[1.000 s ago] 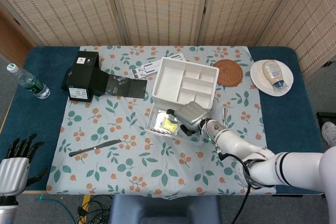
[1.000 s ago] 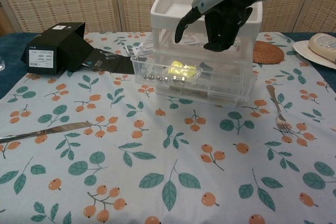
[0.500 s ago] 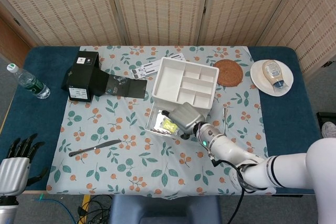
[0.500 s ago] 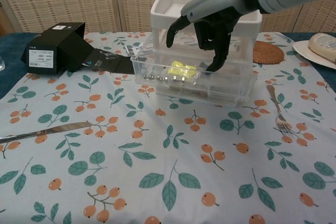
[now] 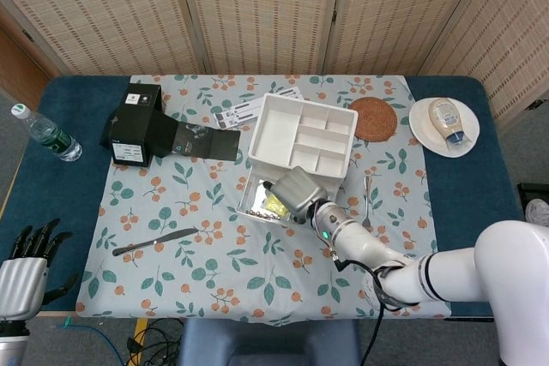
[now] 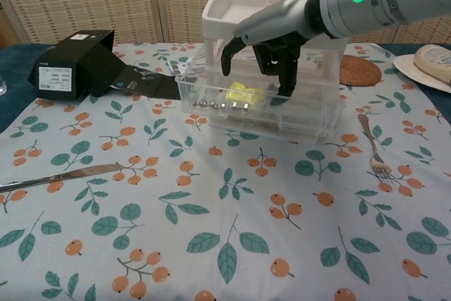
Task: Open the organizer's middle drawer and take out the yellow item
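The white organizer (image 5: 303,138) (image 6: 328,114) stands mid-table with its clear middle drawer (image 6: 211,95) pulled out toward me. A yellow item (image 6: 243,94) (image 5: 274,204) lies inside the drawer. My right hand (image 6: 269,44) (image 5: 295,192) hovers over the open drawer with fingers spread and pointing down around the yellow item; it holds nothing, and one fingertip (image 6: 287,91) reaches into the drawer at the item's right. My left hand (image 5: 26,273) rests at the lower left edge of the head view, fingers apart and empty.
A black box (image 5: 133,124) (image 6: 70,68) and dark leaflet lie left of the organizer. A knife (image 5: 154,241) (image 6: 56,178) lies front left, a fork (image 6: 373,149) to the right. A bottle (image 5: 45,133), a coaster (image 5: 375,118) and a plate (image 5: 442,126) stand further off.
My right hand has moved left and lowered over the open drawer, its fingers now reaching down around the yellow item. The left hand has not moved.
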